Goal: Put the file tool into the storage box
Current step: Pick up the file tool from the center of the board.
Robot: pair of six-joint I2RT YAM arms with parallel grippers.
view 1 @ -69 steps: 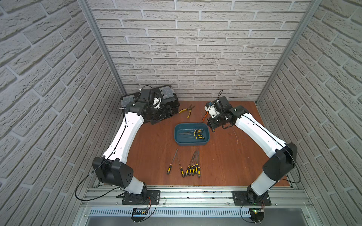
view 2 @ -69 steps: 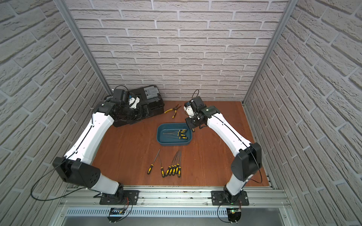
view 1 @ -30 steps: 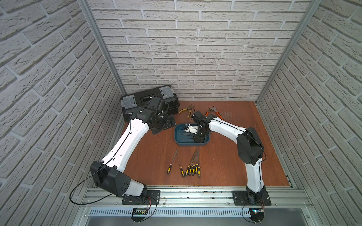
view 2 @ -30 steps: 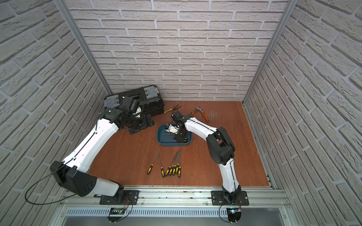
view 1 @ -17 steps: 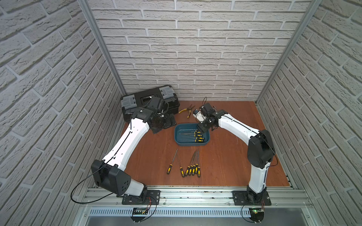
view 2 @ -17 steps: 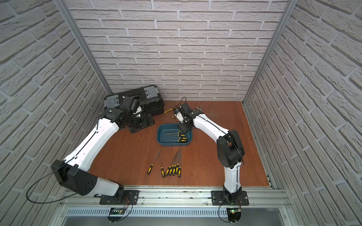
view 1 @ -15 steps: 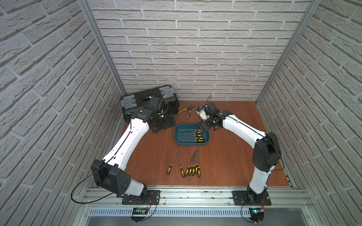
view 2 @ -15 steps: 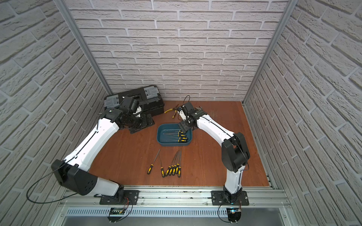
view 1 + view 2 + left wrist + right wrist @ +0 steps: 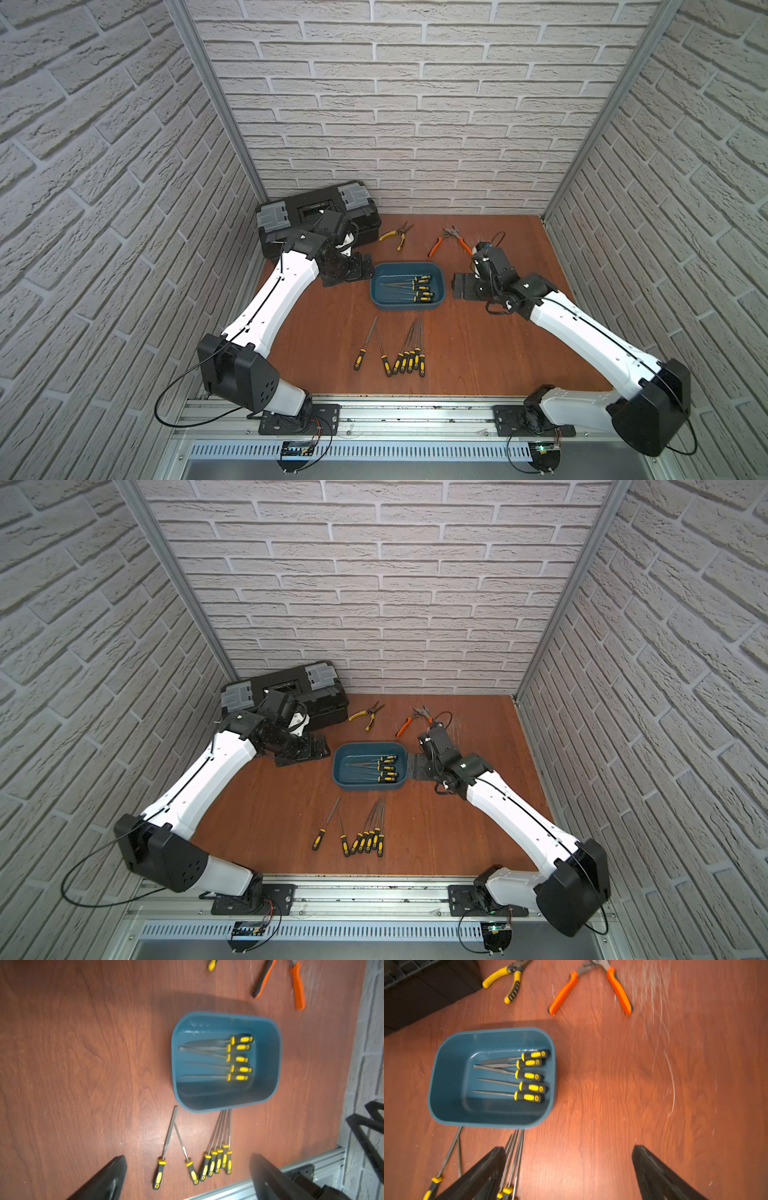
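In storage box (image 9: 405,308): five files (image 9: 417,287) parallel, handles one way, so they pack flat. On desk (image 9: 478,353): seven files (image 9: 405,359) waiting. Flanking box: right gripper (image 9: 459,286), left gripper (image 9: 360,269), fingers (image 9: 481,1172) spread, empty; probably between picks.

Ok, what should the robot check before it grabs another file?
1. Right gripper open and empty: ok.
2. Left gripper open and empty: ok.
3. Storage box upright, with free room beside the five files inside: ok.
4. More files lying on the table in front of the box: ok.
5. Bunched files far enough apart to pinch just one: not ok, their handles crowd together.
6. Outermost file has a handle standing clear: ok, probably the easiest pick.
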